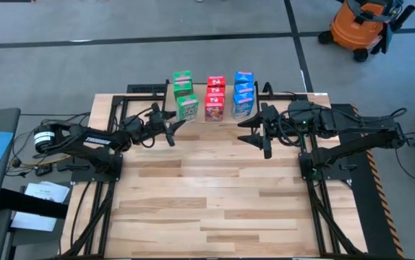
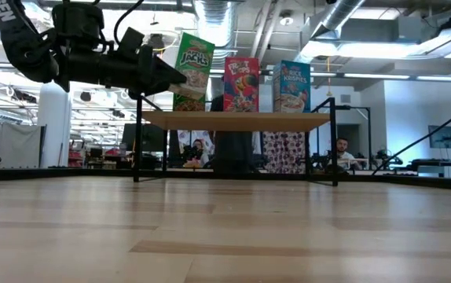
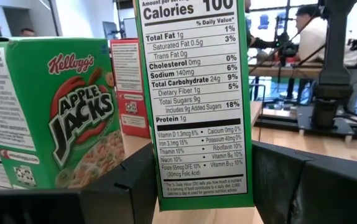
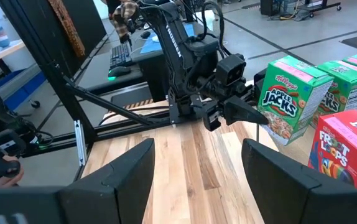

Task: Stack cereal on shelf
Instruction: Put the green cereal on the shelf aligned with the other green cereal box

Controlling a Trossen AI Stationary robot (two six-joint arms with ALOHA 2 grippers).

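Bare wooden tabletop [image 1: 215,202] fills the near half of the scene, with free boards between the two arms; at its far edge stands the shelf [image 2: 237,122], carrying the cereal [image 1: 215,97] in green, red and blue rows running near to far. From the left, the left gripper [image 1: 170,126] reaches level with its jaws clamped on the nearest green box [image 3: 194,99], upright but tilted at the shelf's left end. On the right, the right gripper [image 1: 264,133] hovers near the blue row, jaws apart and holding nothing.
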